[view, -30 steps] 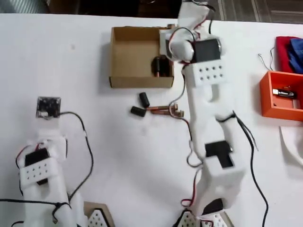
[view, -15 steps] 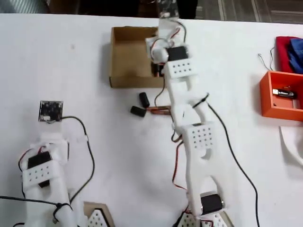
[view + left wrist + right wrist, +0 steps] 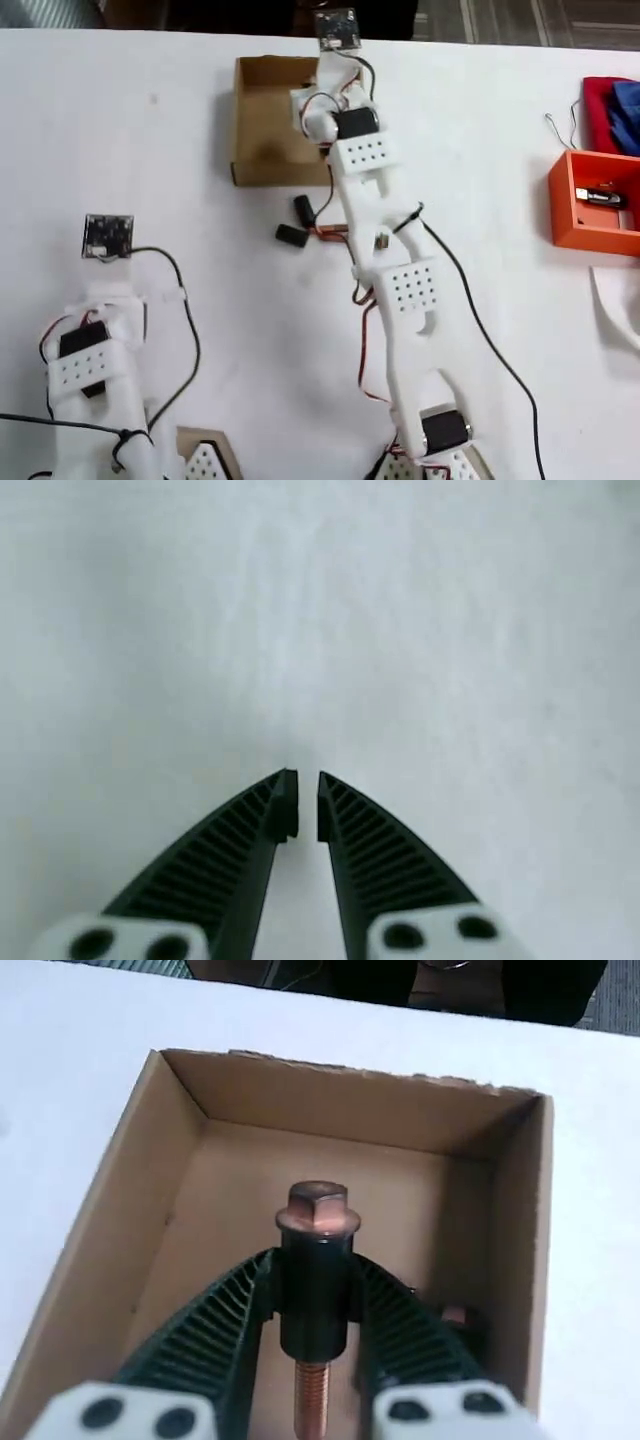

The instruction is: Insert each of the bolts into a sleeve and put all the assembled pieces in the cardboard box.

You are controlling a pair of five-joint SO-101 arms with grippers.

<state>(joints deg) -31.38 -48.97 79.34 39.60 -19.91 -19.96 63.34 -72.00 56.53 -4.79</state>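
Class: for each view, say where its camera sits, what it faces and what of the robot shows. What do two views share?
High view: fixed overhead, facing the white table below; left arm and right arm show.
Left wrist view: on the left wrist, facing table; black left pincer shows.
Right wrist view: on the right wrist, facing into the brown cardboard box; right pincer grips a sleeved copper bolt.
Shared: the box, high and right wrist views.

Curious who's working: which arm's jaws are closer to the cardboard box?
Right. The right gripper, jaws shut on a sleeved bolt, hangs over the cardboard box; the left gripper sits far off over the table.
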